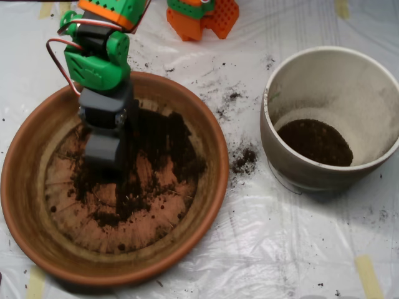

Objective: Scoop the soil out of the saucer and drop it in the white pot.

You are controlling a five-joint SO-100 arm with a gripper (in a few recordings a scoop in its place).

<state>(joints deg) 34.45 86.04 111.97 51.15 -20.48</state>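
Overhead view.

Item: grey clamshell scoop [105, 149] on a green-and-orange arm, lowered into the left part of the saucer, tip down among the soil. Whether its shells are parted or closed cannot be told from above.

Item: large round terracotta-orange clay saucer [209, 140], left half of the scene, ridged base partly bare.

Item: dark crumbly potting soil [168, 146], a thin patchy layer across the saucer's middle, thickest just right of the scoop.

Item: deep off-white ceramic pot [283, 146], upright, right of the saucer and apart from it, a dark soil layer already at its bottom.

Item: spilled crumbs [244, 159] on the clear plastic sheet [274, 249] between saucer and pot.

Step judged: gathering a load. Next move calls for closing on soil, lifting clear of the rim, travelling right over the pot's mouth.
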